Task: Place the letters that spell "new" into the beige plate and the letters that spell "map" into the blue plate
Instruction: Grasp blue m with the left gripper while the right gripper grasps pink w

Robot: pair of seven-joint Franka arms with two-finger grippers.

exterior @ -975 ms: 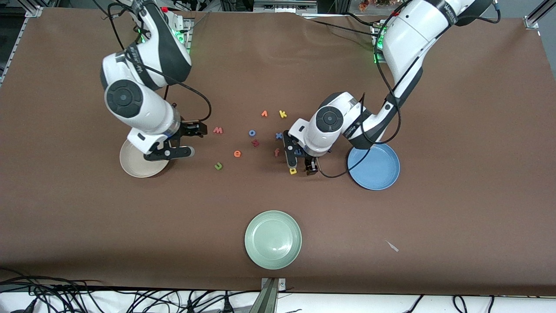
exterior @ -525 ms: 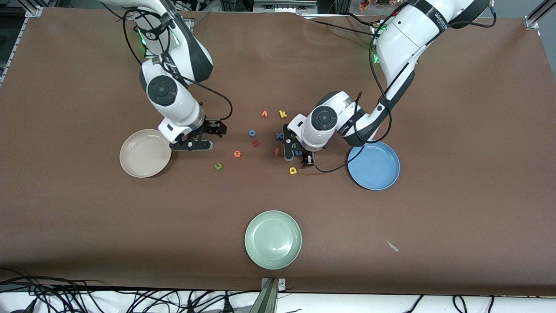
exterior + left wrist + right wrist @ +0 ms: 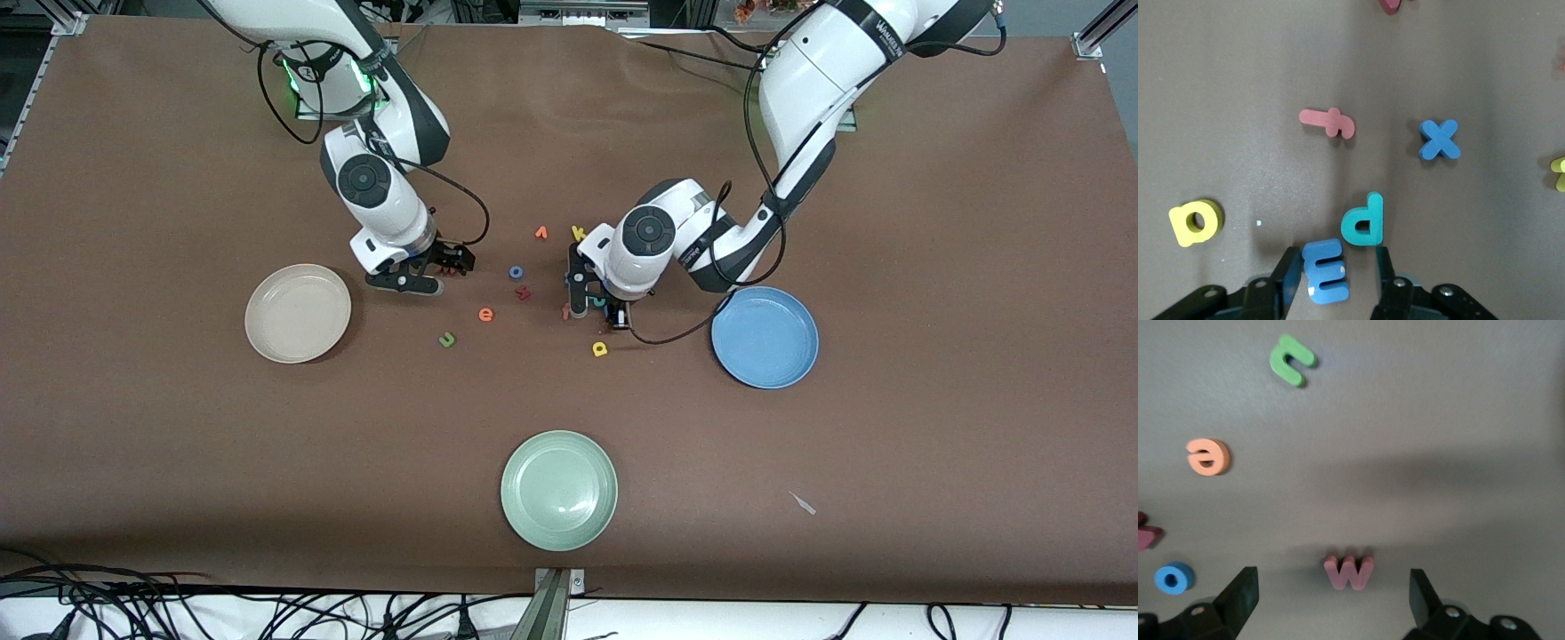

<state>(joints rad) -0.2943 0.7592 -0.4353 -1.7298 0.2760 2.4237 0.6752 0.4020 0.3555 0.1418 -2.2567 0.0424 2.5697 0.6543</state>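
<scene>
The blue m (image 3: 1325, 270) lies between the fingers of my left gripper (image 3: 1336, 260), which is open. One finger touches the m and the other stands off with a gap. The teal p (image 3: 1365, 220) lies just past the fingertips. The yellow a (image 3: 1196, 222) (image 3: 600, 348) lies nearer the front camera. My right gripper (image 3: 1331, 583) stands wide open low over the pinkish w (image 3: 1349, 572). The orange e (image 3: 485, 314) and green n (image 3: 447, 339) lie loose. Nothing lies in the beige plate (image 3: 267, 298) or the blue plate (image 3: 787, 356).
An orange-red f (image 3: 1328, 122) and a blue x (image 3: 1439, 139) lie close to my left gripper (image 3: 600, 307). Between the two grippers lie a blue o (image 3: 516, 272) and a dark red letter (image 3: 524, 292). A pale green plate (image 3: 558, 490) sits near the front edge.
My right arm has swung from over the beige plate to the w. My left gripper has shifted from the yellow a to the blue m, and its jaws have narrowed.
</scene>
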